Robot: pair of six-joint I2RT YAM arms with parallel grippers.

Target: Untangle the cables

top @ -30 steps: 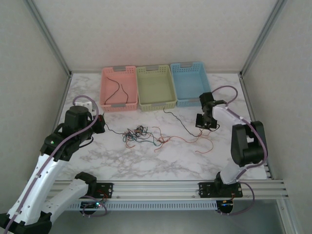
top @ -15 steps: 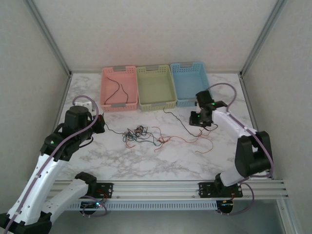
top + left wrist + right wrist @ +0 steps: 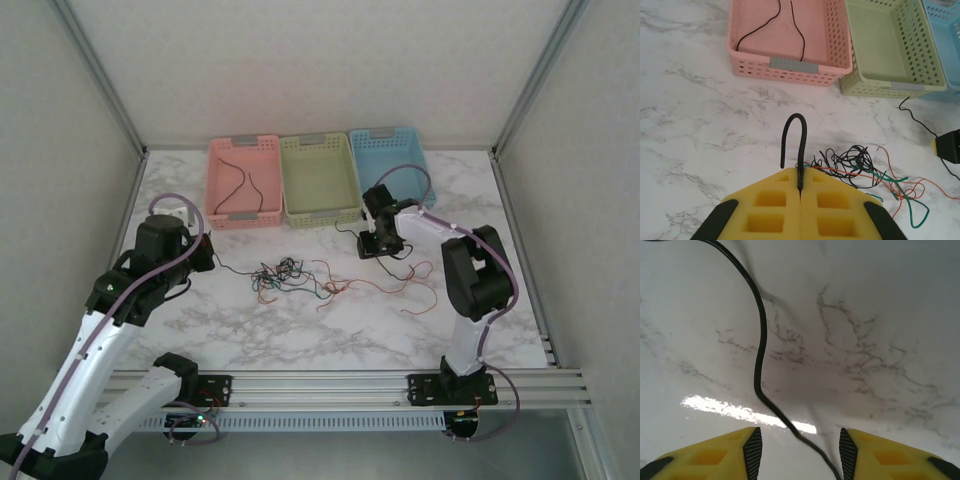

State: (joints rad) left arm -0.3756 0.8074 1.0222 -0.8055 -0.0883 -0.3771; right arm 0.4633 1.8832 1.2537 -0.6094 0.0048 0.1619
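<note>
The left end effector (image 3: 800,172) is pinching a black cable (image 3: 792,132) between tightly closed yellow pads, and the cable is arching up and over just ahead of the tips. Just beyond it and off to its right, the cables (image 3: 852,160) are lying in a knotted bunch on the marble counter (image 3: 700,125), with black, green and orange-red strands crossing one another (the orange-red ones are trailing furthest toward the right arm). Farther ahead of the left end effector, a pink basket (image 3: 755,70) is holding two loose black wires (image 3: 799,30), and a green basket (image 3: 875,89) is sitting beside it. The right end effector (image 3: 800,440) is hanging low over the counter with its fingers parted, gripping nothing. A second black cable (image 3: 759,355) is running across the marble into the gap between them.
</note>
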